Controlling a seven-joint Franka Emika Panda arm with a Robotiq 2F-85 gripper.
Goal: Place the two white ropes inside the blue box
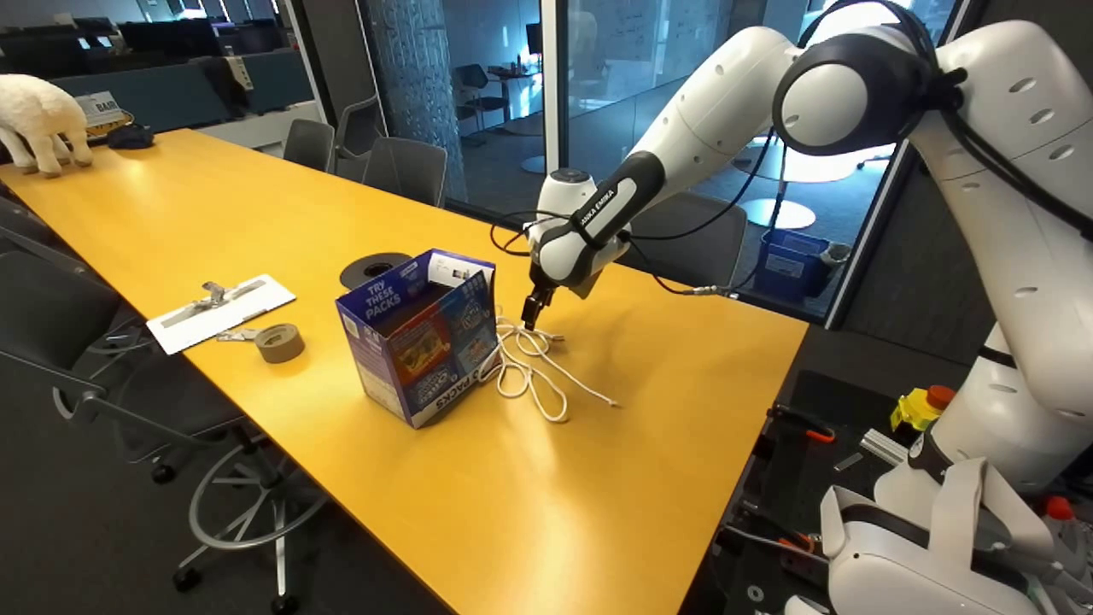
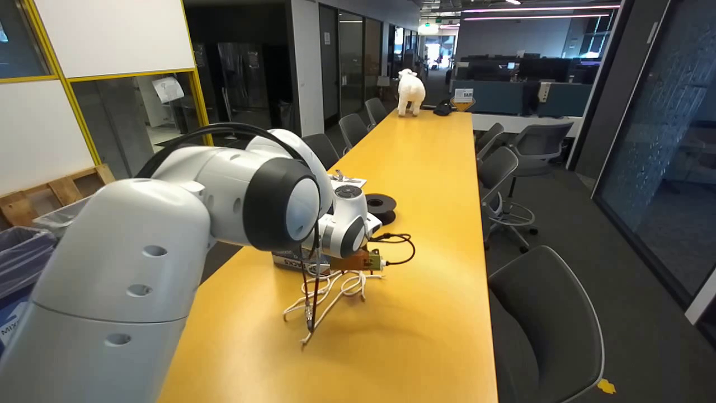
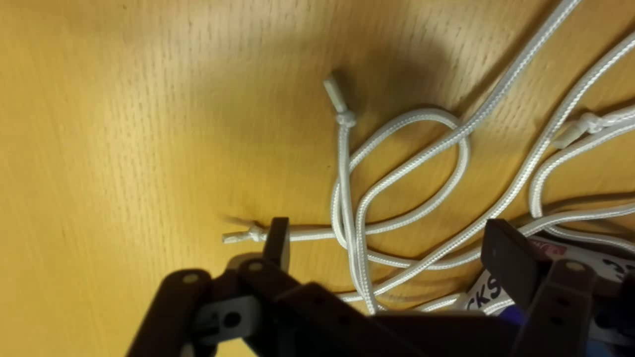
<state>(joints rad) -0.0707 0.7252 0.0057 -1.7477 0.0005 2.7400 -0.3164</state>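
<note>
The gripper (image 3: 388, 225) hangs low over the white ropes (image 3: 421, 155), its fingers (image 3: 278, 245) spread wide and clasping nothing, with crossed strands running through the gap between them in the wrist view. That width probably serves to gather several strands in a single bite, since the ropes make a loose tangle in which it cannot be told where each begins and ends. Knotted tips poke out at the upper centre, left of centre and right of the wrist view; a pinch on the crossings would likely lift more than a pinch on any tip. All the rope that shows lies on the bench (image 1: 640, 504), outside the blue box (image 1: 427, 359), so the placing itself is not yet done. The box stands upright just left of the middle in an exterior view, mouth upward and just beside the tangle, which should keep the carry short: up over the wall, then down. That closeness has a cost, for a strand could snag the box or drag it; whether they touch is unclear. The black spool (image 1: 352, 272) behind the box, and the tape roll (image 1: 279, 348) and clipboard (image 1: 224, 311) farther left, seem to sit out of that path.
</note>
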